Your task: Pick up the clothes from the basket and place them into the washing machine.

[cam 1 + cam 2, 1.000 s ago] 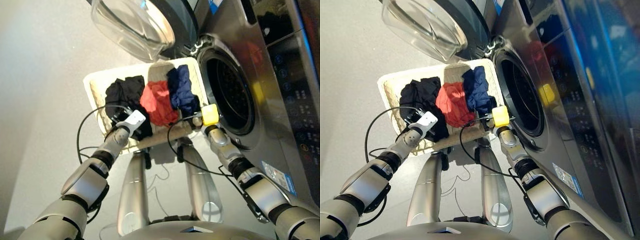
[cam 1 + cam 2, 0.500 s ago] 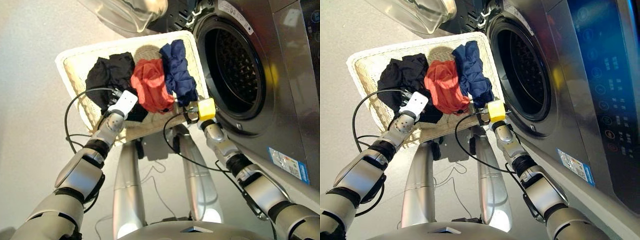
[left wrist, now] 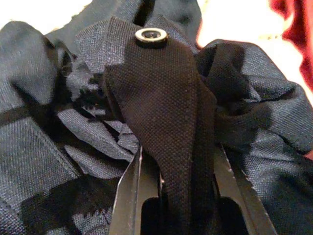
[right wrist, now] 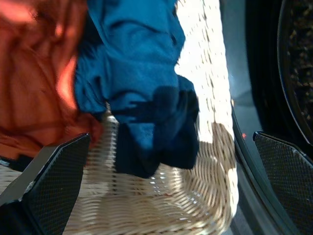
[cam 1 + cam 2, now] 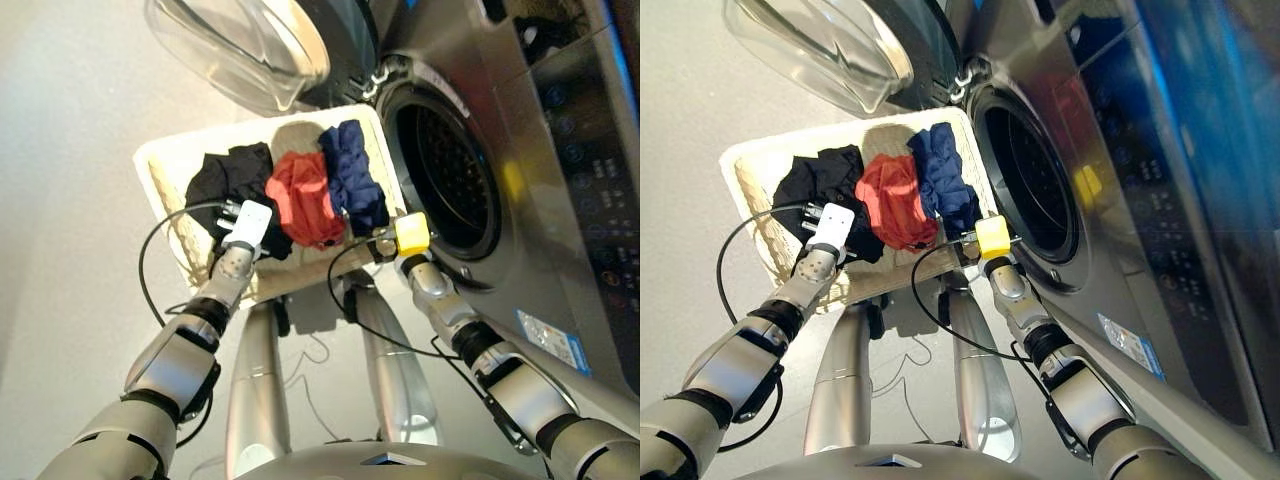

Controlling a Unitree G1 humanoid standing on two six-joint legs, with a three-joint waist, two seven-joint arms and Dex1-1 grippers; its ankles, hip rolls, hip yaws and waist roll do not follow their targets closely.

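The cream woven basket (image 5: pixel 165 158) stands on the floor before the washing machine (image 5: pixel 470 60), beside its round drum mouth (image 5: pixel 445 185). In it lie the black garment (image 5: pixel 222 175), the red-orange garment (image 5: pixel 300 195) and the navy garment (image 5: pixel 355 178), side by side. My left gripper (image 5: pixel 238 213) rests on the black garment's near edge. In the left wrist view its fingers (image 3: pixel 132 186) pinch a raised black fold (image 3: pixel 171 98) bearing a metal snap. My right gripper (image 5: pixel 376 243) stands open at the basket's near right corner, the navy garment (image 4: pixel 137 73) just beyond its fingers (image 4: pixel 54 171).
The clear-glass door (image 5: pixel 240 45) hangs open above the basket's far edge. Black cables (image 5: pixel 148 275) loop from both wrists over the grey floor (image 5: pixel 70 200). The machine's dark control panel (image 5: pixel 600 170) runs along the right.
The whole picture has shifted and tilted, so the camera moved. Both grippers keep their places relative to the basket and the garments.
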